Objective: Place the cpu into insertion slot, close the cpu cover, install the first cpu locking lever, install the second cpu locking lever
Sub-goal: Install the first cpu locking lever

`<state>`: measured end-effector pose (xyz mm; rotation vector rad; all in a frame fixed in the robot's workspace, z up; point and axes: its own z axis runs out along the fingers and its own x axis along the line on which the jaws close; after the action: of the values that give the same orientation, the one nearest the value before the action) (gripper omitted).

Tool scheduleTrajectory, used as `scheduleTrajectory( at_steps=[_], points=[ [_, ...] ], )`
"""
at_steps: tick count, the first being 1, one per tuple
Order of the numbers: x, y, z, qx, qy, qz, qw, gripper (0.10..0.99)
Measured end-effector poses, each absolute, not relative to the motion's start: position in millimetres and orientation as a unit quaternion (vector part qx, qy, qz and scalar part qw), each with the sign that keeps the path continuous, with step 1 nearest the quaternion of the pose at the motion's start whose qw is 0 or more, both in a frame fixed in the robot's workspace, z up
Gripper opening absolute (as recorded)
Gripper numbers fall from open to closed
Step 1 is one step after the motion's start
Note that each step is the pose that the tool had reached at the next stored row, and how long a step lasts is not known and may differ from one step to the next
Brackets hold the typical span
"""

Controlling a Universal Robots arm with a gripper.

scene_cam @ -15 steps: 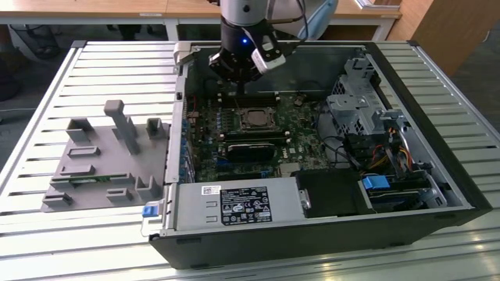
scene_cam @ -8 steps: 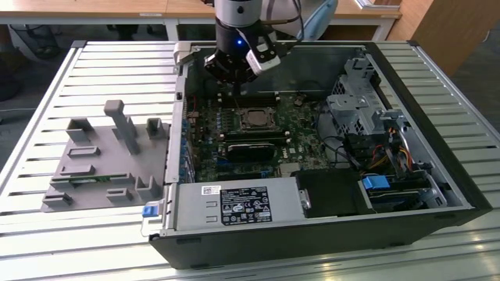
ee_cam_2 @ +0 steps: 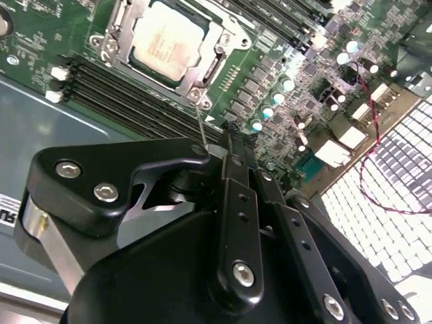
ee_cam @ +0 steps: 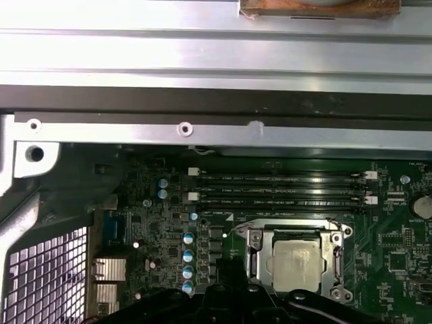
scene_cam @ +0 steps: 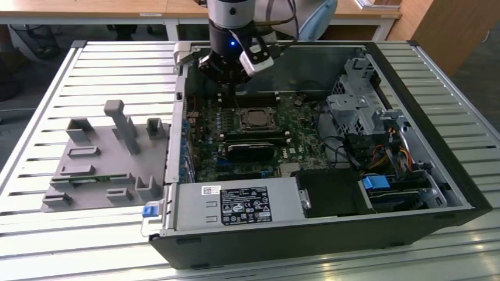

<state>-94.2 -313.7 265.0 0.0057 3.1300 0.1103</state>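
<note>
Tool hangs low over the green board inside the open computer case on the desk; it is clenched almost fully shut. The chip lies seated on the board, with the cover folded down around it. A thin rod, likely a locking lever, rises from the cover's corner to the tool's tip. Doing this step well means following the rod's own arc, pressing near its free end and staying clear of the chip and the memory slots beside it.
</note>
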Motion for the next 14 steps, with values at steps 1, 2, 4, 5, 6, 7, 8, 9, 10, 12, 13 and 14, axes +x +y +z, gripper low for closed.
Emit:
scheduleTrajectory(
  at_steps=[1,2,4,5,6,7,8,9,10,12,13,14],
  points=[
    [-95.5,-313.7,264.7,0.002,0.999,0.035,0.005,0.118],
    [-96.7,-313.7,264.3,0.002,0.999,0.035,0.005,0.118],
    [-99.0,-313.7,263.7,0.002,0.999,0.035,0.005,0.118],
    [-100.3,-313.7,263.3,0.002,0.999,0.035,0.005,0.118],
    [-101.4,-313.8,262.9,0.002,0.999,0.035,0.005,0.118],
    [-102.3,-313.8,262.5,0.002,0.999,0.035,0.005,0.118],
    [-103.0,-313.7,262.0,0.002,0.999,0.035,0.005,0.118],
    [-103.5,-313.5,261.4,0.002,0.999,0.035,0.005,0.118],
    [-103.7,-313.0,260.9,0.002,0.999,0.035,0.005,0.118],
    [-103.7,-311.4,259.6,0.002,0.999,0.035,0.005,0.118],
    [-103.7,-310.1,259.1,0.002,0.999,0.035,0.005,0.118],
    [-103.7,-308.9,258.6,0.002,0.999,0.035,0.005,0.118]
  ],
)
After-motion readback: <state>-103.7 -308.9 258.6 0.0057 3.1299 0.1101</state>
